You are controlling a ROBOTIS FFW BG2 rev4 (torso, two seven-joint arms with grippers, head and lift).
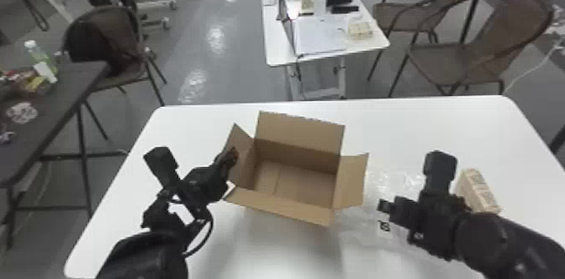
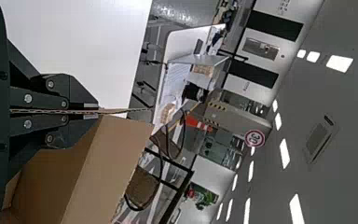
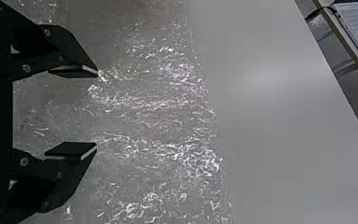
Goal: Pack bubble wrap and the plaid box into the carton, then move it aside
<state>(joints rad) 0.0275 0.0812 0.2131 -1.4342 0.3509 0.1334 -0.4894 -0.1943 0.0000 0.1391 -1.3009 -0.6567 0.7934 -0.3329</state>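
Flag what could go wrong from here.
The left gripper clamps a flap of the carton; a tug might bend it. The open right gripper may slip on the bubble wrap, which lies nearly flat. The plaid box looks close to the right arm and could get knocked.

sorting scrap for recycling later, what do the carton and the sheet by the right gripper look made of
Carton: corrugated cardboard, matte brown; a wavy core shows along the flap edge. Bubble wrap: probably thin clear plastic film, glossy, given its crinkled glints.
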